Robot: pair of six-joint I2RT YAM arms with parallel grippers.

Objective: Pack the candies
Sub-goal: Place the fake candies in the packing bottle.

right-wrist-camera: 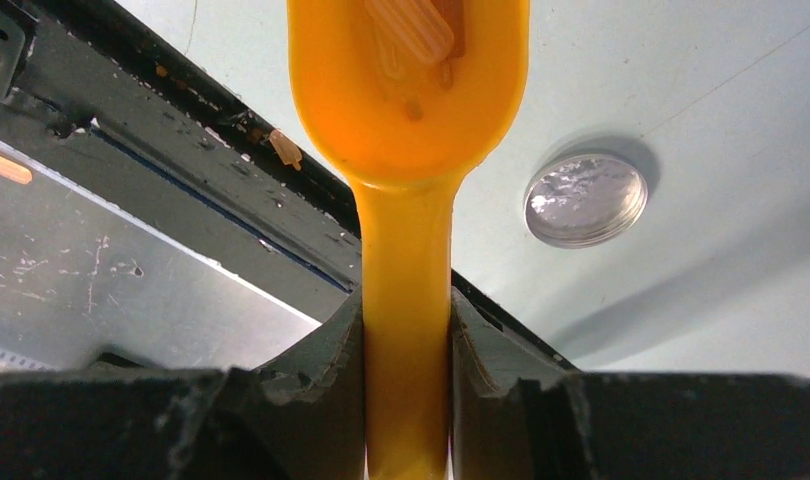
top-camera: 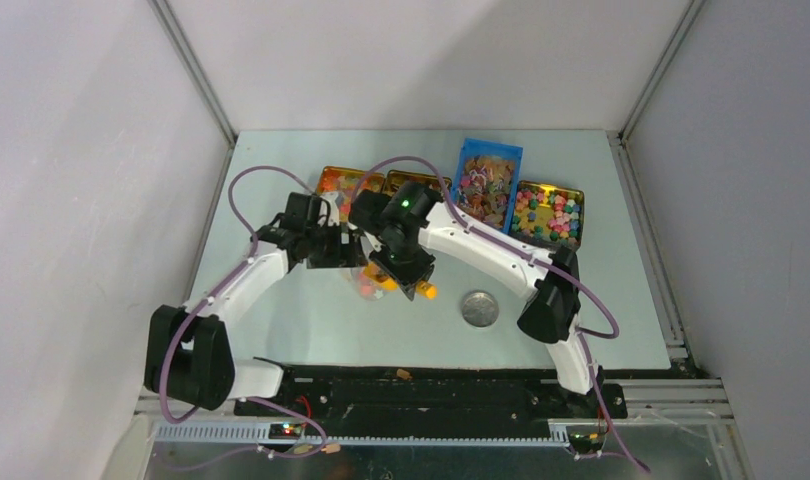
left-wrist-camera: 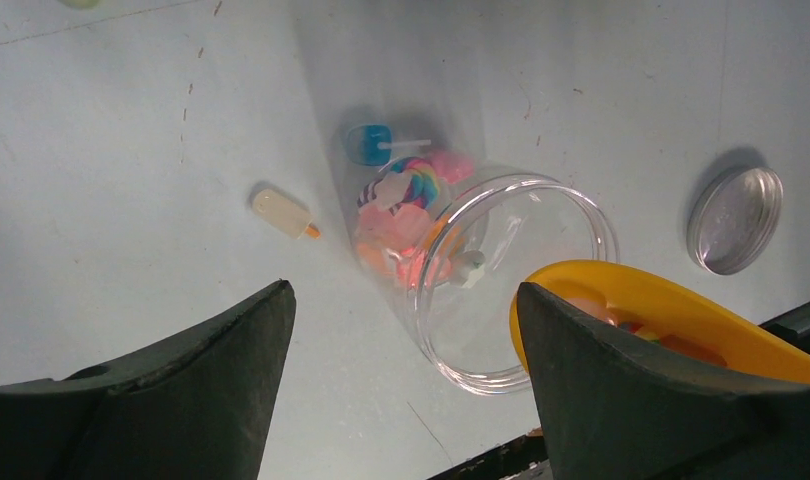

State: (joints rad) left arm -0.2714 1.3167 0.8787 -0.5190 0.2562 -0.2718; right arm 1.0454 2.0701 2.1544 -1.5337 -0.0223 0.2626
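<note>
Your right gripper point(right-wrist-camera: 407, 315) is clamped tight on the handle of the orange scoop point(right-wrist-camera: 406, 120), fingers pressed to both sides of it. The scoop bowl carries a few candies point(right-wrist-camera: 411, 30), a pale ribbed one on top.

From the left wrist, that bowl hangs just beside the mouth of the jar point(left-wrist-camera: 526, 250). The jar is clear and stands upright on the table point(top-camera: 311, 320), mouth towards the camera. A small heap of candies sits at its bottom: pink and orange pieces and a swirled lollipop.

Your left gripper point(left-wrist-camera: 403, 288) stands wide open with nothing in it, its fingers either side of the jar's mouth and clear of the glass.

Two sweets lie loose on the table beyond the jar: a blue lollipop point(left-wrist-camera: 369, 143) just beside its base, and a pale sweet point(left-wrist-camera: 281, 213) further left. One more piece rests on the black rail point(right-wrist-camera: 181, 150) at the near edge.

The silver lid point(top-camera: 479, 308) lies flat, right of the jar and apart from it.

Four trays point(top-camera: 577, 192) of candies line the back. Any print on them is too small to read.
</note>
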